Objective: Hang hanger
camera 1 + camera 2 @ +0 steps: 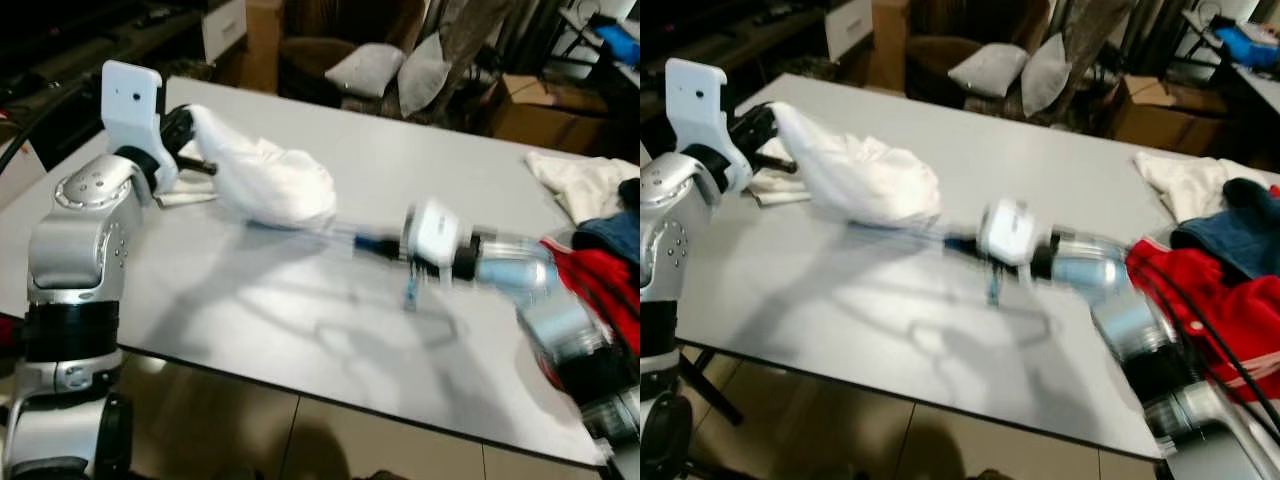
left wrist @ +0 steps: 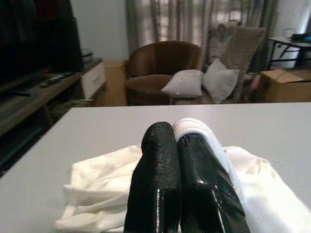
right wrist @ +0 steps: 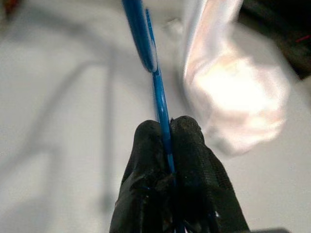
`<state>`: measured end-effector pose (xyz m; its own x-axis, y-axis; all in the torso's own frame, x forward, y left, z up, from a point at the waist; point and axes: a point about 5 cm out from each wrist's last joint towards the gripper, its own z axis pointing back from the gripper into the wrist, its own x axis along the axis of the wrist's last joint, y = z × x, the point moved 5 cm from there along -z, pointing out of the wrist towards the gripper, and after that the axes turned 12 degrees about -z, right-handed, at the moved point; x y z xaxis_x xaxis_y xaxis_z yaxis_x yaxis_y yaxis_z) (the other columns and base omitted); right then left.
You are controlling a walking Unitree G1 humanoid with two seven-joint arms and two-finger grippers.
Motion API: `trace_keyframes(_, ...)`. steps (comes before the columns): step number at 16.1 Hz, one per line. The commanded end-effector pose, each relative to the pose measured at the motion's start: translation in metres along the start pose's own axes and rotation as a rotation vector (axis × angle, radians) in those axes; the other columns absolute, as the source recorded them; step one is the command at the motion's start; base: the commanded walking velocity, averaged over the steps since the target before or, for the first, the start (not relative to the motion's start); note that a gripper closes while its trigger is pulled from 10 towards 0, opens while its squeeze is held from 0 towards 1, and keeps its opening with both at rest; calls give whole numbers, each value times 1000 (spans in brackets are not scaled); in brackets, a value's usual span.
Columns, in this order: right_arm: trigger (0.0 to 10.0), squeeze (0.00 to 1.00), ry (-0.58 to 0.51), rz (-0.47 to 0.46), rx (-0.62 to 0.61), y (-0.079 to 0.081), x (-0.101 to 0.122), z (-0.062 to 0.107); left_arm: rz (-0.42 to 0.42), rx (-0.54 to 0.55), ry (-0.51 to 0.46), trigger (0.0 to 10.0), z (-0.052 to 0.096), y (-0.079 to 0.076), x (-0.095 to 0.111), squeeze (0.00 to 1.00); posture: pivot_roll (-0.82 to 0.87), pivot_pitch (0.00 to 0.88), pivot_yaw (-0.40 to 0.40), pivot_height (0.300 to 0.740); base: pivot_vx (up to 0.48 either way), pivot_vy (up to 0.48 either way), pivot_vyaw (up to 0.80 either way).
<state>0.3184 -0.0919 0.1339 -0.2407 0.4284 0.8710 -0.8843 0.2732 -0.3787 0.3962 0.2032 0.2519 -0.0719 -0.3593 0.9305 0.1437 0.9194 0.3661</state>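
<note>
The right gripper (image 3: 167, 145) is pinched shut on a thin blue hanger (image 3: 146, 43), the blue wire running up between its two black fingers and on toward a white garment (image 1: 265, 180). From the head views that arm reaches across a grey table (image 1: 400, 180), blurred with motion, with the hanger's far end lost under the cloth. The left gripper (image 2: 177, 160) is also closed, its fingers clamped on a fold of the same white garment and holding that end lifted a little off the table near the table's left edge.

So the hanger sits over the middle of the table, between the two arms, partly inside or under the garment (which of the two I cannot tell).

The hanger looks light, thin and fairly stiff, but smooth, so it could twist or slide in a narrow pinch; a hold near the neck, below the hook, seems steadier than one out on an arm. The garment is soft and limp and will sag or slip off one shoulder unless held by its collar or shoulder seam.

A pile of red and blue clothes (image 1: 1230, 270) lies at the table's right end, with another white cloth (image 1: 580, 180) beside it.
</note>
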Motion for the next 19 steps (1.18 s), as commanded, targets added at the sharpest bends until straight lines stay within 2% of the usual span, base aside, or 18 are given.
trace_keyframes(1, 10000, 0, 23, -2, 66, 8, 2, 3, -40, 2, 19, 10000, -4, -1, -6, 0, 47, 0, -49, 740, 0, 0, 0)
trace_keyframes(3, 10000, 0, 55, -46, 169, 31, -3, 8, -113, 42, 77, 10000, -9, 10, -26, 0, 48, 0, -47, 740, 0, 0, 0)
trace_keyframes(4, 10000, 0, 43, -45, 167, 33, 0, 10, -127, 50, 112, 10000, -11, 17, -37, 0, 48, 0, -44, 740, 0, 0, 0)
trace_keyframes(5, 10000, 0, 45, -75, 172, 35, 2, 19, -162, -3, 192, 10000, -6, 19, -59, 0, 45, 0, -32, 740, 0, 0, 0)
trace_keyframes(7, 10000, 0, 50, -118, 174, 36, 6, 32, -147, -83, 237, 10000, 2, 12, -73, 0, 43, 0, -22, 740, 0, 0, 0)
trace_keyframes(8, 10000, 0, 52, -149, 173, 37, 9, 40, -136, -139, 254, 10000, 9, 5, -80, 0, 40, 0, -19, 740, 0, 0, 0)
trace_keyframes(9, 10000, 0, 68, -165, 173, 37, 11, 51, -141, -252, 285, 10000, 19, -8, -92, 0, 39, 0, -17, 740, 0, 0, 0)
trace_keyframes(10, 10000, 0, 78, -172, 172, 37, 11, 58, -150, -303, 300, 10000, 25, -14, -97, 969, 39, 0, -17, 740, 0, 0, 0)
trace_keyframes(12, 10000, 0, 100, -202, 111, 25, 16, 82, -162, -476, 351, 10000, 57, -26, -106, 1000, 37, 0, -9, 740, 0, 0, 0)
trace_keyframes(14, 10000, 0, 89, -223, 52, 16, 21, 91, -201, -559, 372, 10000, 77, -27, -105, 1000, 40, 0, -11, 740, 0, 0, 0)
trace_keyframes(16, 10000, 0, 79, -263, 6, 11, 22, 97, -231, -679, 324, 10000, 97, -30, -94, 1000, 53, 0, -22, 740, 0, 0, 0)
trace_keyframes(17, 10000, 0, 56, -302, -16, 10, 24, 99, -254, -768, 295, 10000, 114, -31, -87, 1000, 58, 0, -26, 740, 0, 0, 0)
trace_keyframes(18, 10000, 0, 36, -331, -39, 9, 26, 99, -275, -777, 320, 10000, 123, -24, -86, 1000, 59, 0, -28, 740, 0, 0, 0)
trace_keyframes(19, 10000, 0, 16, -348, -65, 8, 28, 98, -277, -760, 314, 10000, 126, -15, -80, 1000, 61, 0, -31, 740, 0, 0, 0)
